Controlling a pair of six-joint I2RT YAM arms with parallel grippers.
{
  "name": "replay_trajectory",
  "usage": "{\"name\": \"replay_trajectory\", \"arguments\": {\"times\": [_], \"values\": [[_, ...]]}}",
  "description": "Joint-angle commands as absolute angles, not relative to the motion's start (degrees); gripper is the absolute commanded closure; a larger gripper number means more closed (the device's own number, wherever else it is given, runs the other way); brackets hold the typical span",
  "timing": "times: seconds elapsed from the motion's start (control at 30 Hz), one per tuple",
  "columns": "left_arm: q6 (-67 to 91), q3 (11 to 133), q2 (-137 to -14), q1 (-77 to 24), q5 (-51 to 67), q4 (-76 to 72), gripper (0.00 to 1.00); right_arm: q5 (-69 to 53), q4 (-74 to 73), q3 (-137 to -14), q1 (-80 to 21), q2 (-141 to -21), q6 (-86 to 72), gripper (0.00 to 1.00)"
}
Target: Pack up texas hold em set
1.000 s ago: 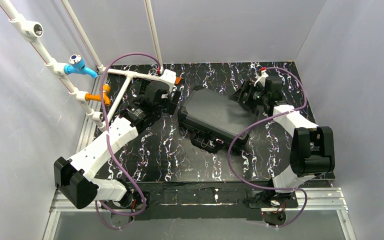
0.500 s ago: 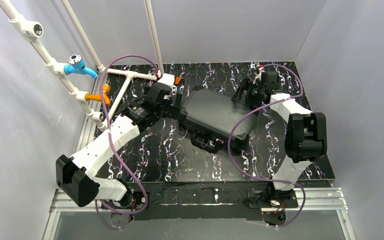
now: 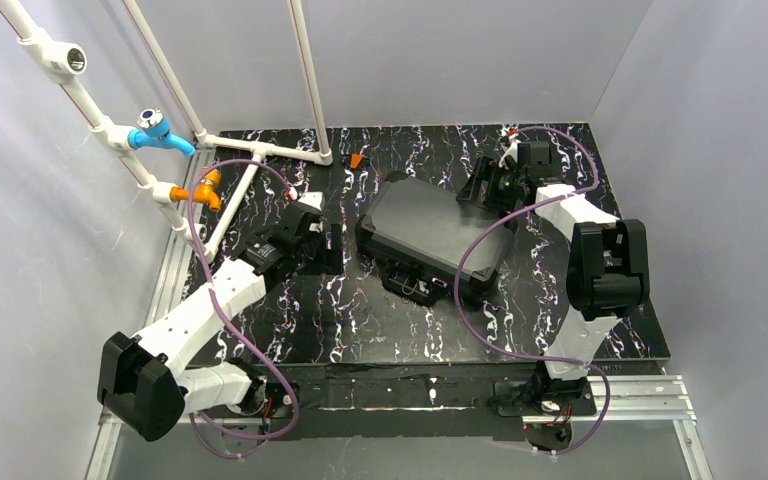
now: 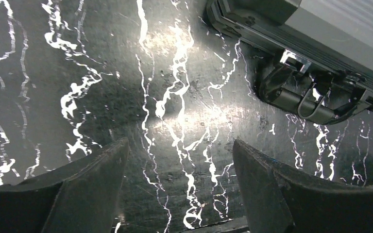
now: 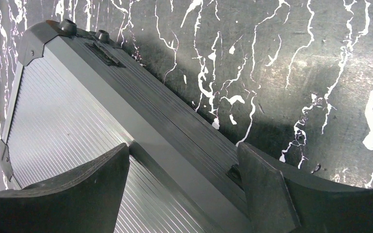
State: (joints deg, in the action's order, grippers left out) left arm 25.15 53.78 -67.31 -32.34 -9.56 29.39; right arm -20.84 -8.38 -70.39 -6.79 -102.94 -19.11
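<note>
The black briefcase lies closed on the dark marbled table, its handle facing the near side. My left gripper is open and empty, just left of the case; in the left wrist view the left gripper hangs over bare table with the case's handle at upper right. My right gripper is open at the case's far right edge; in the right wrist view the right gripper straddles the rim of the ribbed lid. Chips and card decks are out of view.
A white PVC pipe frame with blue and orange fittings stands at the far left. A small orange piece lies at the back. Grey walls enclose the table on three sides.
My left gripper has pulled back from the case's far left corner toward the near left. My right gripper has shifted slightly left along the case's far edge. The case has not moved.
</note>
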Motion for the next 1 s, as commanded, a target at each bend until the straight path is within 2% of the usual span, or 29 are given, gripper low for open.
{"name": "replay_trajectory", "arguments": {"times": [0.0,0.33,0.97], "values": [[27.9,51.8,-66.4,-31.9,-5.8,27.7,0.25,-21.2,-14.4,-69.6,-8.3,-106.0,-17.3,0.13],[30.5,50.1,-71.9,-31.8,-1.1,21.9,0.35,-21.5,-16.5,-69.1,-8.9,-104.9,-16.7,0.16],[28.7,54.6,-87.8,-31.8,6.2,12.4,0.39,-22.1,-15.2,-53.0,-9.0,-94.3,-19.1,0.18]]}}
